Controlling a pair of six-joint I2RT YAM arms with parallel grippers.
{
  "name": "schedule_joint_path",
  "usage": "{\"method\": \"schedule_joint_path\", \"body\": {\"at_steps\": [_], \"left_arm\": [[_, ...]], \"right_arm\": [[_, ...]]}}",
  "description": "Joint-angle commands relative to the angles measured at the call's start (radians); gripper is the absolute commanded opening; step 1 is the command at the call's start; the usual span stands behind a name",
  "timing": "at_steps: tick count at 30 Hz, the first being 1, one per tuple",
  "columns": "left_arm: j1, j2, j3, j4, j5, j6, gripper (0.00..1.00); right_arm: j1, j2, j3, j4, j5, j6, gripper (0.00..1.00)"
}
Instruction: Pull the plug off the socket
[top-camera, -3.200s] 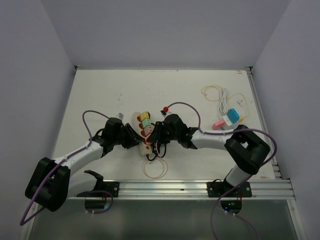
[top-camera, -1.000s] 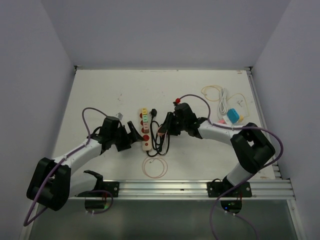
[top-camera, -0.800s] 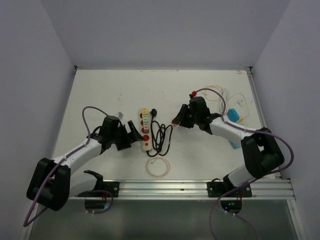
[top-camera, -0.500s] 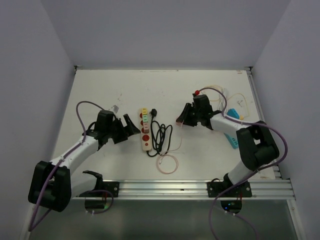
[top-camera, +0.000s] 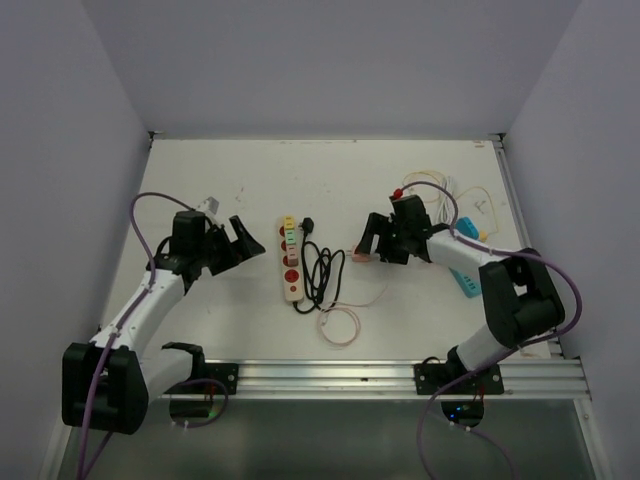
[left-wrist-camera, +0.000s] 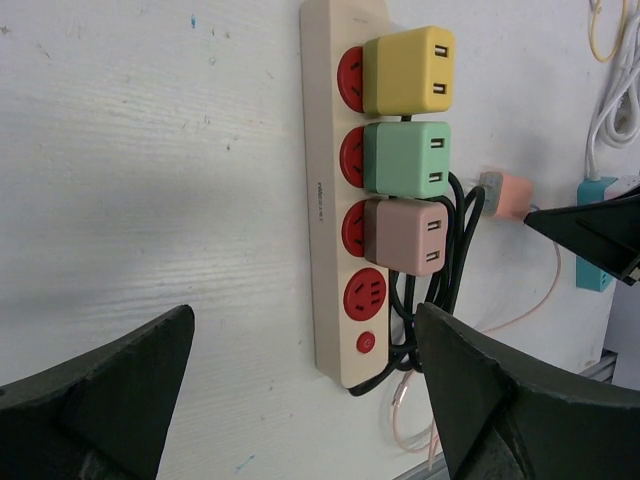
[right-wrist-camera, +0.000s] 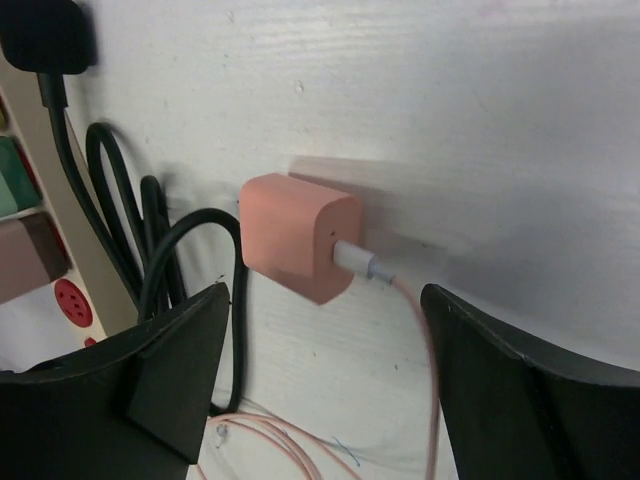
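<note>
The cream power strip (top-camera: 290, 262) (left-wrist-camera: 325, 200) lies mid-table with yellow, green and brownish-pink adapters in its upper sockets. Its lowest red socket (left-wrist-camera: 365, 295) holds nothing. The salmon plug (right-wrist-camera: 295, 250) (top-camera: 360, 257) (left-wrist-camera: 505, 195) lies loose on the table to the right of the strip, with its pink cable (right-wrist-camera: 420, 320) trailing off. My right gripper (right-wrist-camera: 326, 305) (top-camera: 368, 243) stands open just behind the plug, its fingers (right-wrist-camera: 170, 380) clear of it. My left gripper (left-wrist-camera: 305, 315) (top-camera: 248, 238) is open, left of the strip and apart from it.
A coiled black cord (top-camera: 322, 275) (right-wrist-camera: 160, 260) lies between strip and plug. The pink cable loops near the front edge (top-camera: 340, 325). At the back right lie a white cable and a blue power strip and a yellow loop (top-camera: 425, 185). Walls enclose three sides of the table.
My right gripper carried the salmon plug to the right, away from the strip, then opened and let it drop on the table. The left arm drew back to the left.
</note>
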Motion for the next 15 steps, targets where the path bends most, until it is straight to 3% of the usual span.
{"method": "schedule_joint_path", "body": {"at_steps": [1, 9, 15], "left_arm": [[0.01, -0.009, 0.046, -0.012, 0.029, 0.04, 0.95], [0.01, 0.003, 0.062, -0.012, 0.05, 0.044, 0.95], [0.011, -0.003, 0.062, -0.023, 0.052, 0.058, 0.95]], "right_arm": [[-0.008, -0.098, -0.016, -0.107, 0.053, -0.056, 0.85], [-0.008, -0.299, -0.002, -0.308, 0.182, -0.126, 0.93], [0.038, -0.366, 0.084, -0.337, 0.156, -0.122, 0.93]]}}
